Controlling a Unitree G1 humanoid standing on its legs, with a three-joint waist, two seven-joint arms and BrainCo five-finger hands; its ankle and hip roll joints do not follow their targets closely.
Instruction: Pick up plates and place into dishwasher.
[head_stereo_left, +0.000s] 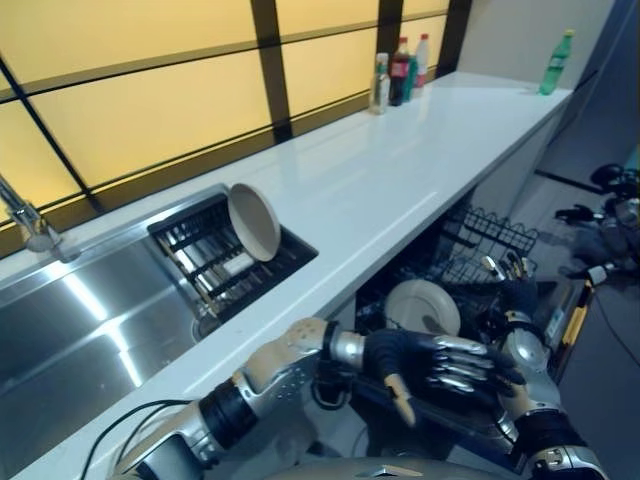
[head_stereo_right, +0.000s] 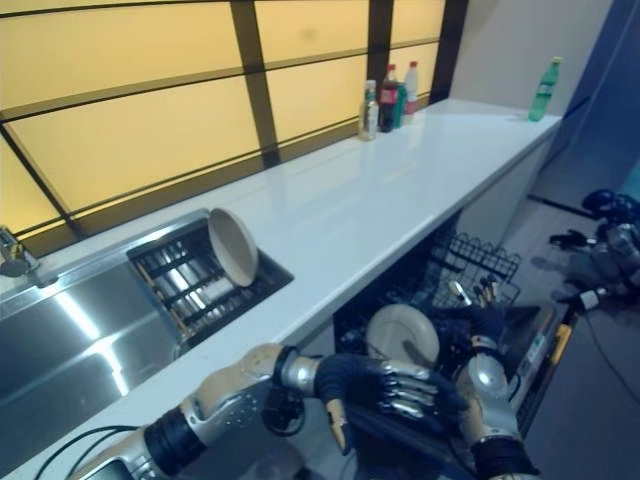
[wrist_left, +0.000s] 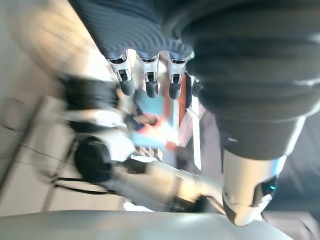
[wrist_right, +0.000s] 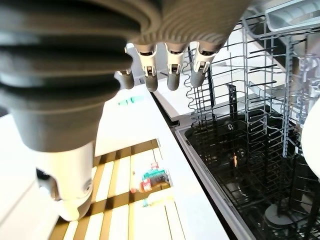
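A beige plate (head_stereo_left: 253, 222) stands on edge in the black drying rack (head_stereo_left: 205, 250) set in the sink. Below the counter the dishwasher is open, and a white plate (head_stereo_left: 422, 307) stands in its wire rack (head_stereo_left: 490, 235). My left hand (head_stereo_left: 445, 365) hovers in front of that white plate, open, fingers stretched out and holding nothing; the left wrist view shows its fingers (wrist_left: 150, 80) straight. Just to its right my right hand (head_stereo_left: 518, 300) is over the rack, open and empty. In the right wrist view its straight fingers (wrist_right: 170, 70) point past the wire rack (wrist_right: 240, 125).
A long white countertop (head_stereo_left: 400, 170) runs from the steel sink (head_stereo_left: 80, 310) and faucet (head_stereo_left: 30, 225). Several bottles (head_stereo_left: 398, 72) stand by the window, a green bottle (head_stereo_left: 556, 62) at the far end. Dark equipment (head_stereo_left: 610, 220) lies on the floor at right.
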